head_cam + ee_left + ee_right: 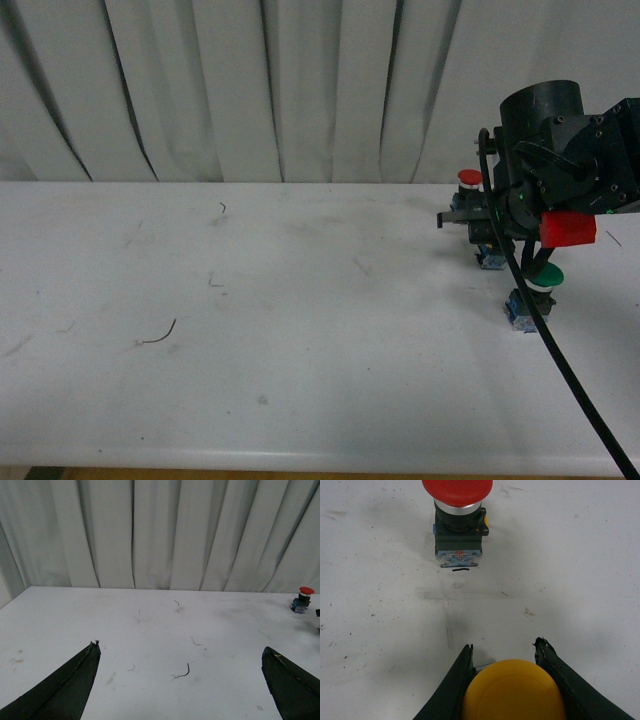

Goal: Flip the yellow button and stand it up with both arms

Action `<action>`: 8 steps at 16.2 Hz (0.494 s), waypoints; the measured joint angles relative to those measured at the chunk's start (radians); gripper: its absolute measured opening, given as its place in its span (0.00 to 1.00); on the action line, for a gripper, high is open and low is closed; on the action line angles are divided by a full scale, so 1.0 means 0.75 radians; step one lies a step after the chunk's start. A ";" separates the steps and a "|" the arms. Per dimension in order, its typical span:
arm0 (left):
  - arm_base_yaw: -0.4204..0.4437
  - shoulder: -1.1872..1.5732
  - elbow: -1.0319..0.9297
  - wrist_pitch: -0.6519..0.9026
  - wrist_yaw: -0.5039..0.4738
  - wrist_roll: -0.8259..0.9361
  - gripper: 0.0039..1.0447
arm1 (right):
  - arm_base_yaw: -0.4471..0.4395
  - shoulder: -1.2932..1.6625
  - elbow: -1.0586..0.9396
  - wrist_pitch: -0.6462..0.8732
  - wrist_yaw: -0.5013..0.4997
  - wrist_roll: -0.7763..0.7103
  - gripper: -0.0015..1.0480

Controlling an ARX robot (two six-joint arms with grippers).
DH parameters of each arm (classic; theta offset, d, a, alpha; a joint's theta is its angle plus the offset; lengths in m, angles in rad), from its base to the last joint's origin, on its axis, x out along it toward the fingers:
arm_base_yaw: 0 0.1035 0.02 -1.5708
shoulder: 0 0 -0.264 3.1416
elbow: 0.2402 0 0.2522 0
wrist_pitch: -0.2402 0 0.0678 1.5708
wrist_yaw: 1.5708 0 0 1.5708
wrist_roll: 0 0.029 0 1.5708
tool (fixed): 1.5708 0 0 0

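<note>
Yellow button [514, 690] shows in the right wrist view, its domed cap pinched between the right gripper [506, 652] fingers, with the red-capped button [458, 517] standing on the table [580, 570] just ahead of the tips. From the front, the right arm [560, 160] partly hides that button; a green-capped button [545, 277] sits beneath it. Left wrist view: left gripper [182, 652] fingers spread wide, nothing between.
</note>
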 joint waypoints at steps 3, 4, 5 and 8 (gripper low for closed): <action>0.000 0.000 0.000 0.000 0.000 0.000 0.94 | 0.000 0.000 0.008 -0.015 -0.005 -0.001 0.33; 0.000 0.000 0.000 0.000 0.000 -0.001 0.94 | -0.001 0.001 0.010 -0.018 -0.007 -0.001 0.41; 0.000 0.000 0.000 0.000 0.000 0.000 0.94 | -0.002 0.001 0.012 -0.026 -0.011 -0.001 0.50; 0.000 0.000 0.000 0.000 0.000 -0.001 0.94 | -0.014 0.004 0.014 -0.024 -0.012 -0.002 0.75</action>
